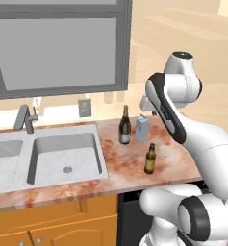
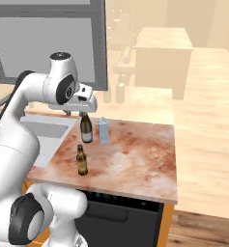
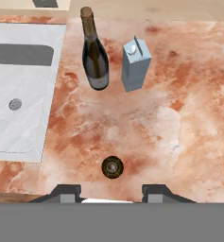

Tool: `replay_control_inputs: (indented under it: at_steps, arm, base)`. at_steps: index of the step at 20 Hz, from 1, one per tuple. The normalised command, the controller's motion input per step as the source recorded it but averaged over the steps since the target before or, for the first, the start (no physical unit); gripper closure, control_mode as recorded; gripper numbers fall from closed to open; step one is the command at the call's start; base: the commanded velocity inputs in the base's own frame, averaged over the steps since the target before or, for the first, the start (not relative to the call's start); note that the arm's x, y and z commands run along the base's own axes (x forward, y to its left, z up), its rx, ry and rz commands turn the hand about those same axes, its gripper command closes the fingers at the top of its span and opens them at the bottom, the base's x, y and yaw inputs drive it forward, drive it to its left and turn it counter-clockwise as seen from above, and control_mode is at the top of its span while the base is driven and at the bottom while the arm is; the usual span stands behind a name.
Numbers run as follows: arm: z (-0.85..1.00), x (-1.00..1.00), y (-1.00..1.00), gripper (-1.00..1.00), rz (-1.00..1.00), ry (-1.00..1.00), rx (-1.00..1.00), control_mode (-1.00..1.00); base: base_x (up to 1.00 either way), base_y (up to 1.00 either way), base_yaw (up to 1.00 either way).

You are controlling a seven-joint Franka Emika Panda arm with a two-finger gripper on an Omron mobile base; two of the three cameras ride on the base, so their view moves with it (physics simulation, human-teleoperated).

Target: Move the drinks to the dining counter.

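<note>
Three drinks stand on the marble sink counter (image 2: 135,159). The dark wine bottle (image 1: 125,129) (image 2: 86,129) (image 3: 95,59) and the pale blue-grey carton (image 1: 142,129) (image 2: 103,131) (image 3: 135,64) are side by side near the back. The small brown beer bottle (image 1: 150,159) (image 2: 81,161) stands apart, nearer the front edge. My gripper (image 3: 112,196) hangs high over the counter and points down, open, with nothing between its fingers. In the hand view the beer bottle's top (image 3: 112,167) lies just ahead of the fingertips. The dining counter is out of view.
A pale stone-look double sink (image 1: 98,158) (image 3: 38,118) with a faucet (image 1: 25,119) lies left of the drinks. A window is behind it. A dark appliance front (image 2: 121,212) sits under the counter. A pale free-standing block (image 2: 162,53) stands beyond the wooden floor to the right.
</note>
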Motion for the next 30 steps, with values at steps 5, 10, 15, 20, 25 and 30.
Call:
replay_control_inputs:
  at_steps: [5,10,15,20,25,30]
  arm:
    - [-0.06,-0.23,0.0,-1.0,0.0,-0.01,0.0,-1.0]
    - [-0.14,-0.48,0.0,-1.0,0.0,0.0,-0.01,-1.0]
    - [-0.09,-0.37,0.0,-1.0,0.0,0.02,0.0,-1.0]
    - [-0.02,-0.27,0.0,-1.0,0.0,0.0,-0.01,-1.0]
    - [-0.06,-0.23,0.0,-1.0,0.0,0.0,0.0,-1.0]
    - [-0.18,-0.08,0.0,-1.0,0.0,0.0,0.0,-1.0]
  base:
    - [0.0,0.0,0.0]
    - [0.0,0.0,0.0]
    - [0.0,0.0,0.0]
    - [0.0,0.0,0.0]
    - [0.0,0.0,0.0]
    - [0.0,0.0,0.0]
